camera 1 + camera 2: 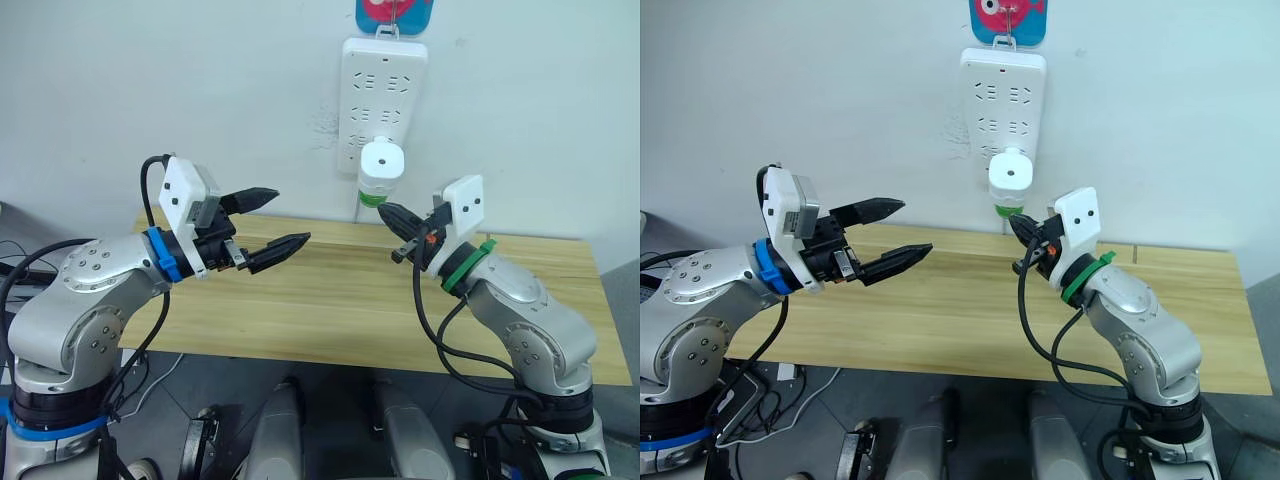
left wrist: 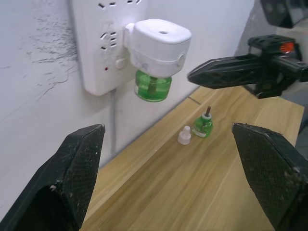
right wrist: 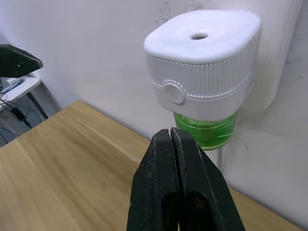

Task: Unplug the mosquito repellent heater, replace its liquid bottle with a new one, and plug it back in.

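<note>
- The right gripper (image 3: pixel 175 139), its two black fingers pressed together on nothing, hangs just below and in front of the mosquito repellent heater (image 3: pixel 204 62), tips aimed up at the green bottle (image 3: pixel 206 129) under the white housing.
- The heater sits plugged into the white power strip (image 1: pixel 382 90) on the wall, above the far edge of the wooden table (image 1: pixel 330 310); its long axis runs vertically, bottle downward.
- The right arm is plainly the nearer; its forearm rises from the table's right side toward the heater.
- The left gripper (image 1: pixel 268 228), fingers spread wide apart and empty, is held level, well away to the heater's left.
- On the table below the heater stand a bare-wick green bottle (image 2: pixel 202 125) and, just beside it, a small white cap (image 2: pixel 184 135).
- Judging by this layout, the swap looks largely done.
</note>
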You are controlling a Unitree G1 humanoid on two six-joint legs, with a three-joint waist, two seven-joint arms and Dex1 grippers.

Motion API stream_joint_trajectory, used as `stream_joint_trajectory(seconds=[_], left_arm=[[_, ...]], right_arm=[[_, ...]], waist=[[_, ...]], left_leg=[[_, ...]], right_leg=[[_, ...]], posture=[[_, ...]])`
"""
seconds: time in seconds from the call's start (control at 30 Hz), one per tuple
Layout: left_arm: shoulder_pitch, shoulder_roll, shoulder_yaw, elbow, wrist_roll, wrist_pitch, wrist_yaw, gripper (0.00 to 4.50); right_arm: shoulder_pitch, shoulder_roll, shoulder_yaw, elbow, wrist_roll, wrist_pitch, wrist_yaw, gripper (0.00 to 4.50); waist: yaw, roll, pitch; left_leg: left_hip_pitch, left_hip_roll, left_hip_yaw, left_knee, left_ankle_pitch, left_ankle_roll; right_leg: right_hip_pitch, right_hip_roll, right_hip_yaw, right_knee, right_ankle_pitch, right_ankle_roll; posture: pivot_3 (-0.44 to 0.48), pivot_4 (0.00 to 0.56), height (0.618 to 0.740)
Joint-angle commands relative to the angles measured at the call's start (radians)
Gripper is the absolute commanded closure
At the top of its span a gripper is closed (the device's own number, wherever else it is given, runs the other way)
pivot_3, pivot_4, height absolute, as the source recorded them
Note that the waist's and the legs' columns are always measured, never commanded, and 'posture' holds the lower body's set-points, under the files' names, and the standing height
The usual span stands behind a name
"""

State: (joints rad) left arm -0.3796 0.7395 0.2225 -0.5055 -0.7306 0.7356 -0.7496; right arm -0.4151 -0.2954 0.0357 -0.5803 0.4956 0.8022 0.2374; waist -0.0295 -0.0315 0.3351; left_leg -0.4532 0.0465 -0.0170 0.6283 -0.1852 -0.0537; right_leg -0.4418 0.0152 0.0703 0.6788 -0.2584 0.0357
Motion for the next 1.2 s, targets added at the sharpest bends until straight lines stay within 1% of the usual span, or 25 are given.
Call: stream_joint_trajectory(seconds=[0.03,0.33,0.97,1.2], left_arm=[[0.000,0.008,0.004,-0.031,-0.023,-0.005,-0.005,0.00],[-0.020,0.006,-0.010,-0.033,-0.036,-0.006,-0.001,0.00],[-0.028,0.003,-0.025,-0.040,-0.035,-0.003,0.015,0.00],[-0.039,-0.001,-0.032,-0.033,-0.036,-0.004,0.024,0.00]], right_arm=[[-0.021,0.015,-0.008,-0.026,0.003,-0.030,0.002,4.46],[-0.030,0.033,-0.016,-0.042,0.019,-0.017,0.008,4.46],[-0.057,0.079,-0.038,-0.006,0.003,-0.018,-0.033,4.46],[-0.073,0.068,-0.037,0.027,-0.038,-0.033,-0.050,4.46]], waist=[[0.000,0.000,0.000],[0.000,0.000,0.000],[0.000,0.000,0.000],[0.000,0.000,0.000]], left_leg=[[0.000,0.000,0.000,0.000,0.000,0.000],[0.000,0.000,0.000,0.000,0.000,0.000],[0.000,0.000,0.000,0.000,0.000,0.000],[0.000,0.000,0.000,0.001,0.000,0.000]], right_leg=[[0.000,0.000,0.000,0.000,0.000,0.000],[0.000,0.000,0.000,0.000,0.000,0.000],[0.000,0.000,0.000,0.000,0.000,0.000],[0.000,0.000,0.001,0.000,0.000,0.000]], posture=[[0.035,0.368,0.740],[0.037,0.363,0.740],[0.037,0.360,0.740],[0.035,0.361,0.740]])
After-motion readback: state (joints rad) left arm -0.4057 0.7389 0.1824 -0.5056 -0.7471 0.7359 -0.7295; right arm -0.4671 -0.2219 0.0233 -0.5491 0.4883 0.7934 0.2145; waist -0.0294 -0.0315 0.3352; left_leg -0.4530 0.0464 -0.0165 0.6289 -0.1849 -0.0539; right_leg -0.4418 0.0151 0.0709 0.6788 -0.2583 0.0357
